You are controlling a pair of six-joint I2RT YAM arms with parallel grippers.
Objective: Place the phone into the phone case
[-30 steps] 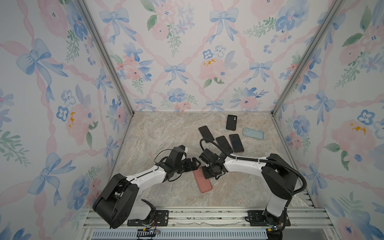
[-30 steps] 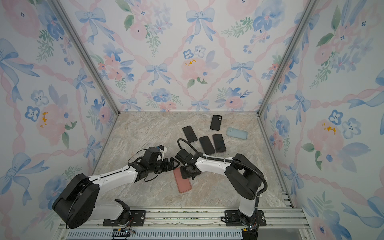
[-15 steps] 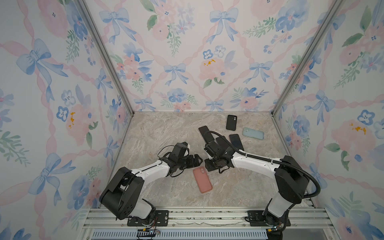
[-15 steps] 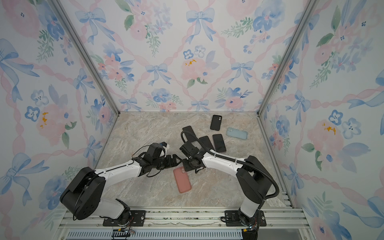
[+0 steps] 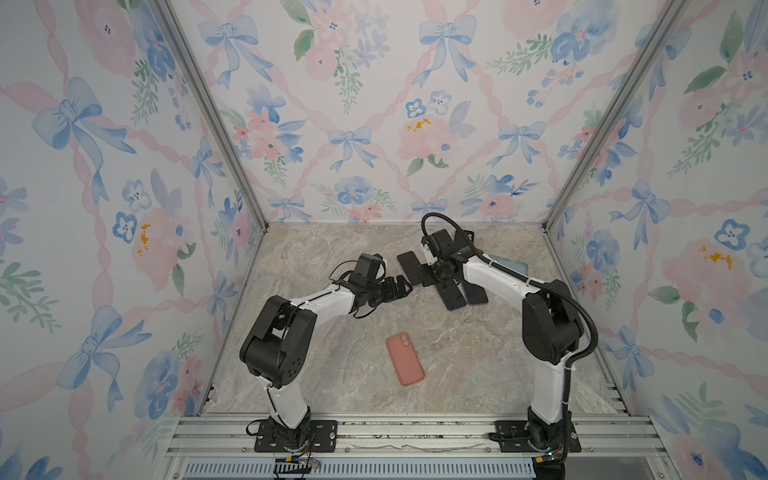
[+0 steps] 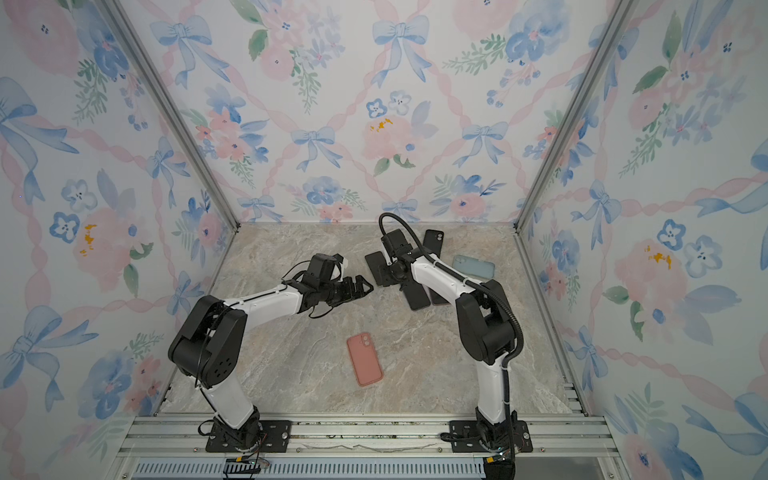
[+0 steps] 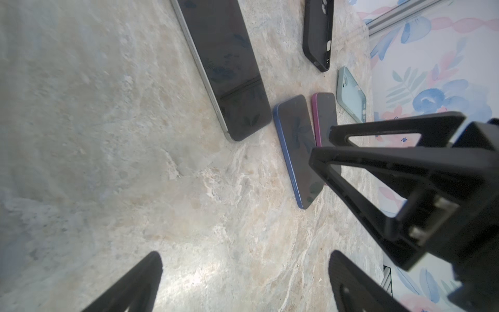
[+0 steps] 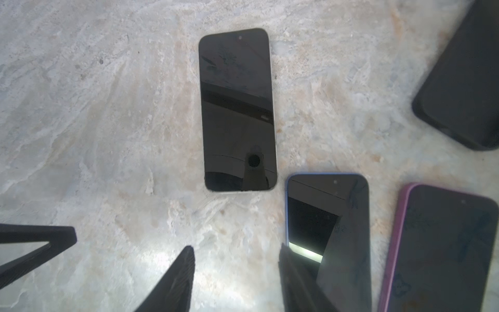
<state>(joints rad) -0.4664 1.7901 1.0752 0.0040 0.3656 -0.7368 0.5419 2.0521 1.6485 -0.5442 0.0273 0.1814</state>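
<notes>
Grippers: the left gripper [image 7: 245, 259] is spread wide and empty, low over bare tabletop [image 5: 478, 365]. The right gripper [image 8: 235, 251] has its jaws apart with nothing between them, tips still in the air over the side of the blue-edged phone [image 8: 326, 216].

Task items: the silver-edged phone [image 8: 237, 108] lies flat, screen up, around mid-tabletop toward the back edge. It is clear of its neighbours and straight ahead of the right gripper, so it is judged the likely candidate. A purple-edged phone [image 8: 442, 248] lies next to the blue-edged one. A black case [image 7: 317, 32] and a pale green case [image 7: 351, 94] lie nearer the back right corner. A pink case [image 5: 405, 359] lies back up toward the front edge; whether it is filled cannot be told.

Handling (judged):
- The phone is expected to be stiff, fairly dense and glass-fronted, hence slippery and easily scratched on stone.
- No lip is offered while it lies flat, so the two long side edges should be pinched across the narrow width, near mid-length.
- Alternatively one end could be tipped up first.
- The cases are assumed light and pliable at the rim, and likely to slide unless pinned down.
</notes>
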